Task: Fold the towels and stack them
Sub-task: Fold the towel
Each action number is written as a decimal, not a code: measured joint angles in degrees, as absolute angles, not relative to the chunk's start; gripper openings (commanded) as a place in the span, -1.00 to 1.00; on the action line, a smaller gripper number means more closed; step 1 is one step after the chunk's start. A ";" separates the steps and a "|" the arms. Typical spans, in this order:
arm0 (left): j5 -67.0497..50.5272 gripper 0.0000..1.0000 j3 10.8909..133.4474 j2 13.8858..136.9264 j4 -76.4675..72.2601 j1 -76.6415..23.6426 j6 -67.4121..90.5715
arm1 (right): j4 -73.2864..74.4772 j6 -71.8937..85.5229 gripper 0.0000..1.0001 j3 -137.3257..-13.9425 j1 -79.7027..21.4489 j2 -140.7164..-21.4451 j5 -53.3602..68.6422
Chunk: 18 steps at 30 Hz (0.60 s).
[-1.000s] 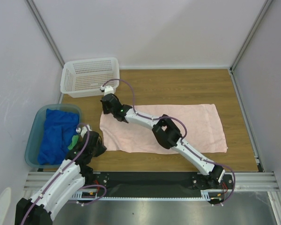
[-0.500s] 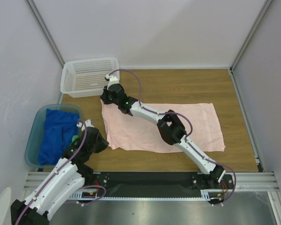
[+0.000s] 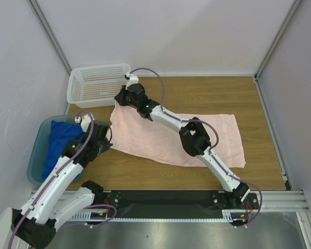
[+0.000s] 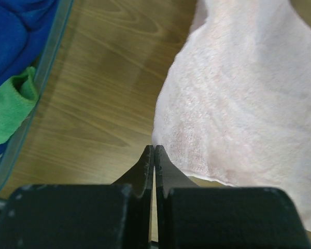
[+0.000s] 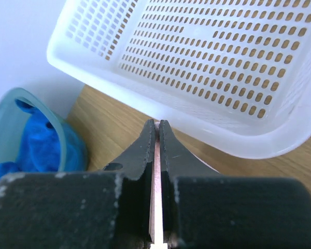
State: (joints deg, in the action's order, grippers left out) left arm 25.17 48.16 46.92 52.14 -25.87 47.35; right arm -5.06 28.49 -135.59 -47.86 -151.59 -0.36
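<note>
The pale pink towel (image 3: pixel 145 141) (image 4: pixel 249 93) lies spread and skewed across the wooden table. My right gripper (image 3: pixel 119 99) (image 5: pixel 156 123) is shut on its far-left corner, just in front of the white basket; a thin pink strip (image 5: pixel 156 207) shows between the jaws. My left gripper (image 3: pixel 107 143) (image 4: pixel 154 149) is shut at the towel's near-left corner, the cloth meeting its tips. The royal blue towel (image 3: pixel 61 141) (image 4: pixel 15 31) (image 5: pixel 36 140) lies bunched in the teal tub. A bit of green towel (image 4: pixel 10 109) pokes out beside it.
The white perforated basket (image 3: pixel 96 85) (image 5: pixel 207 67) stands at the back left, right ahead of the right gripper. The teal tub (image 3: pixel 39 155) (image 4: pixel 46 67) (image 5: pixel 10 114) sits at the left edge beside the left arm. White walls enclose the table.
Both grippers have moved away from the arms' bases, toward the basket, taking the pink towel's left end with them. The towel now lies skewed, its left edge nearer the basket.
</note>
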 measured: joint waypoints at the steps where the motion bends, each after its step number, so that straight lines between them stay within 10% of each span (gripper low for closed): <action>1: 25.39 -0.99 48.16 47.27 53.06 -25.87 46.87 | -5.06 29.12 -1.00 -135.59 -47.62 -151.59 -0.14; 18: 16.36 -0.99 43.81 34.63 47.68 -26.04 37.80 | -8.05 40.51 -1.00 -136.49 -45.89 -151.59 2.90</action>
State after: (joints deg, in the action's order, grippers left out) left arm 16.36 43.81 34.63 47.68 -26.04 37.80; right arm -8.05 40.51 -136.49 -45.89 -151.59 2.90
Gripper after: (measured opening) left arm 0.007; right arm 0.025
